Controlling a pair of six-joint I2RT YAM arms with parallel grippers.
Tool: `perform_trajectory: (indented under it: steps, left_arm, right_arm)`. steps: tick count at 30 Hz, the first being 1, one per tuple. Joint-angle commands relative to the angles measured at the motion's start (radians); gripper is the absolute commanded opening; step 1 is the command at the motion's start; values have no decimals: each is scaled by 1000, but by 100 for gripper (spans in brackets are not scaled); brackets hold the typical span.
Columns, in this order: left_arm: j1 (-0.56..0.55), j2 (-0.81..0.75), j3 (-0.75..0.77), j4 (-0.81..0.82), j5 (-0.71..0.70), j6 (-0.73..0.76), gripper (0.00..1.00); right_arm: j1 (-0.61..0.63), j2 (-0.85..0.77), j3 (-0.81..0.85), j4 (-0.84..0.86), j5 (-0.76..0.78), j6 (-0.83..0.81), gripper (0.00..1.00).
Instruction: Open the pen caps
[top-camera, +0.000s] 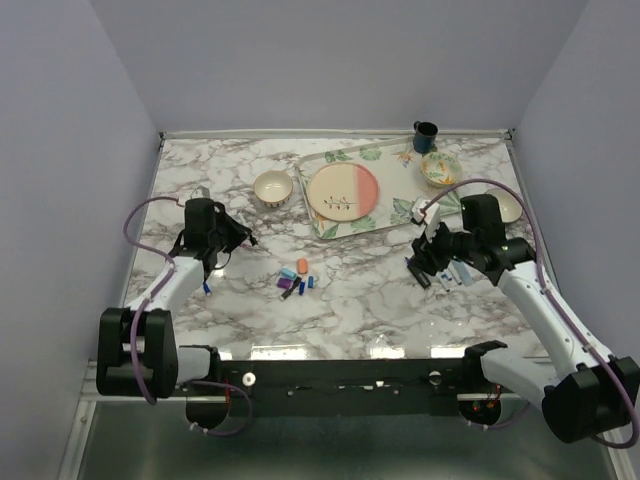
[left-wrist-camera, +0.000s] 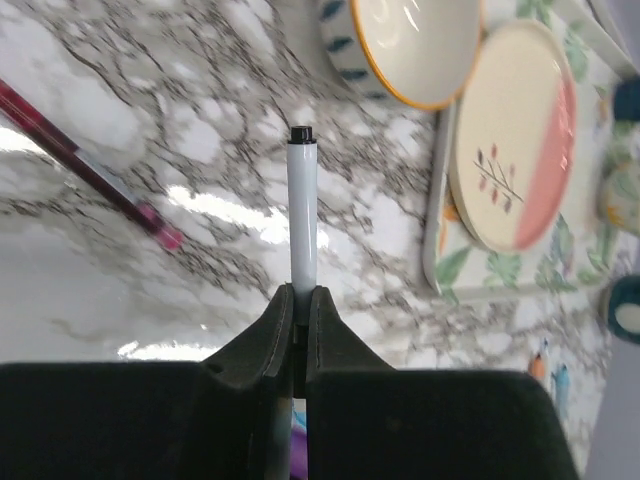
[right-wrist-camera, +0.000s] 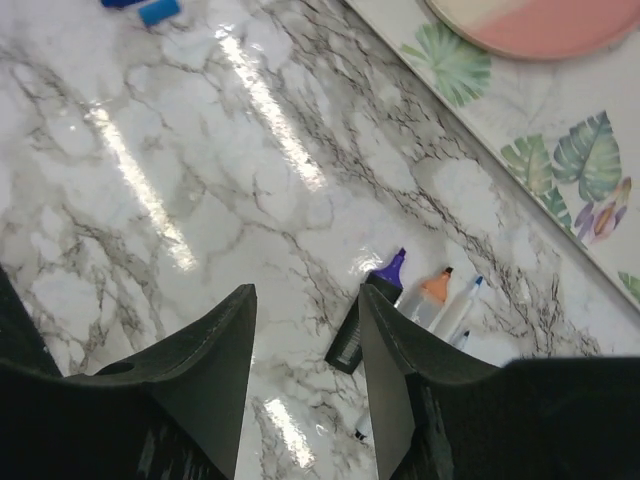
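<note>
My left claw (left-wrist-camera: 300, 300) is clamped on a white pen (left-wrist-camera: 302, 210), cap still on.
Right claw (right-wrist-camera: 305, 335) hangs spread and empty. Next I'd bring it to the pen to get the cap off.

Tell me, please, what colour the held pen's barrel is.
White pen, clearest in the left wrist view.

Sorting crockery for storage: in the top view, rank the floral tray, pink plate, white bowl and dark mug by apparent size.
Largest first: floral tray, pink plate, white bowl, dark mug. The mug sits farther back, so last place is unsure.
</note>
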Motion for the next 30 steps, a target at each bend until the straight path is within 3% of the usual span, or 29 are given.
perform_trajectory:
  steps: [1, 7, 15, 22, 30]
  left_arm:
    - [-45, -163, -148, 180, 251, 3, 0]
    - [-230, -283, -211, 162, 325, 21, 0]
    - [-512, -320, -272, 249, 359, -16, 0]
    - [-647, -251, -266, 275, 380, -8, 0]
    - [-776, -116, -233, 361, 396, -5, 0]
  right_arm:
    - [-4, -142, -66, -38, -275, -172, 55]
    - [-4, -183, -132, -148, -488, -464, 57]
    - [-6, -174, -152, -185, -511, -550, 60]
    - [-6, -172, -189, -247, -551, -688, 68]
    - [-6, -174, -198, -251, -563, -719, 69]
